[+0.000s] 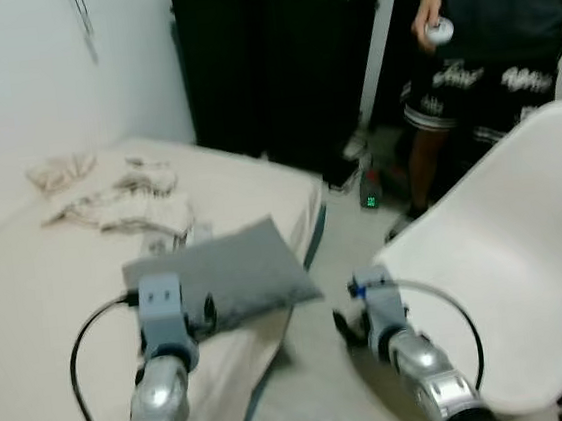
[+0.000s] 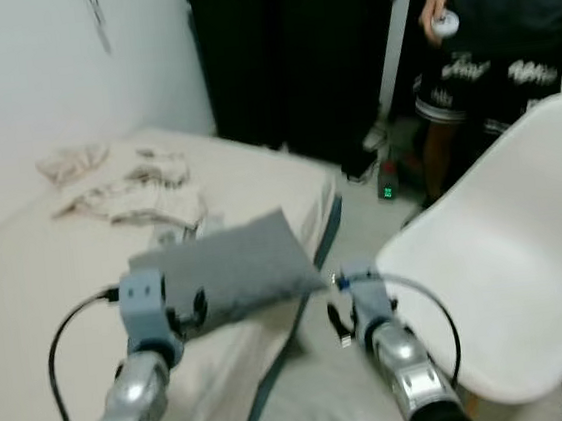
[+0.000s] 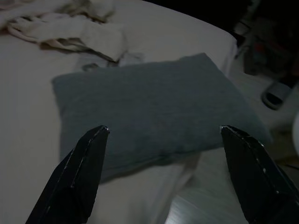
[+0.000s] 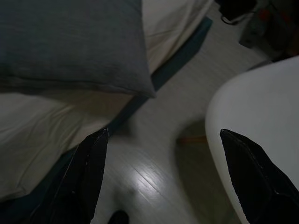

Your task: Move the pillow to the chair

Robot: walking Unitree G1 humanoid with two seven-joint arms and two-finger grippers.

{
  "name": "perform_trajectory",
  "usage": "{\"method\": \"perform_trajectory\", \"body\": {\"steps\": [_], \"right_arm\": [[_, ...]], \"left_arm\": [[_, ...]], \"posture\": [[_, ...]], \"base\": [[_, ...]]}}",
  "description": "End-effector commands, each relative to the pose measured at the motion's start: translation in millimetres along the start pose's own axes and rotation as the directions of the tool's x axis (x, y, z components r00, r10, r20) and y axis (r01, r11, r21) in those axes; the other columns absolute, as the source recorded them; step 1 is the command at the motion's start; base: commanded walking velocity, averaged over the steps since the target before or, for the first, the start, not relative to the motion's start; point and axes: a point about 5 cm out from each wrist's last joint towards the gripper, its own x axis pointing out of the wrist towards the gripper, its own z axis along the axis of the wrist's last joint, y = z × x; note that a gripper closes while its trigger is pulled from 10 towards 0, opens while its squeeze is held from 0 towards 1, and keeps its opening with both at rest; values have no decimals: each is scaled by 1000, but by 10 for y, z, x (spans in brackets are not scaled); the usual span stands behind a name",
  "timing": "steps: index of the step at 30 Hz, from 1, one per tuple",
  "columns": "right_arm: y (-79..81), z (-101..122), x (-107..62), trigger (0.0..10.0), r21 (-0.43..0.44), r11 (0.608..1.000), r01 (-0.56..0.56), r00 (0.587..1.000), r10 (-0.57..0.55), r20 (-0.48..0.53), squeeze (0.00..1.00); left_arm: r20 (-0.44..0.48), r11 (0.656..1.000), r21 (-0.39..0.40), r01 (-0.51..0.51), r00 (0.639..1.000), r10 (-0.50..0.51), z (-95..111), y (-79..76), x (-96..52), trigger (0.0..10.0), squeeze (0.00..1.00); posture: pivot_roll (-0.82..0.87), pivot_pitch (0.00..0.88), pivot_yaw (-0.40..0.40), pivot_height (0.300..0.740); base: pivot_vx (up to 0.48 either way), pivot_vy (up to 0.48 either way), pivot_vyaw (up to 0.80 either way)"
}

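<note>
Lying flat on the cream-sheeted bed (image 1: pixel 29 297), the grey rectangular fabric pillow (image 1: pixel 229 273) has one corner overhanging the bed's edge towards the white moulded plastic chair (image 1: pixel 513 266). Its long axis runs roughly across the robot's front, pointing from the bed towards the chair. The left gripper (image 3: pixel 163 172) hovers directly before the pillow's near long edge, fingers spread wide and empty. The right gripper (image 4: pixel 163 177), also spread and empty, hangs over the pale floor (image 4: pixel 154 168) between pillow corner and chair. The left gripper is judged nearer the pillow.
</note>
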Motion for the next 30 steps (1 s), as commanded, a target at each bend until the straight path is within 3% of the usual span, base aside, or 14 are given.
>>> {"method": "perform_trajectory", "body": {"steps": [1, 30], "right_arm": [[13, -43, -8, 10000, 11, 1000, 0, 1000, 0, -13, 0], [64, -4, 25, 10000, 51, 999, -9, 1000, 9, 9, 0]], "left_arm": [[-22, 1000, 7, -3, 1000, 3, -43, 12, -13, 10000, 0], [-29, 1000, 22, 1, 1000, 0, -50, 27, 11, 10000, 0]], "posture": [[18, 112, -69, 740], [27, 100, -53, 740]], "base": [[0, 0, 0], [0, 0, 0]]}}
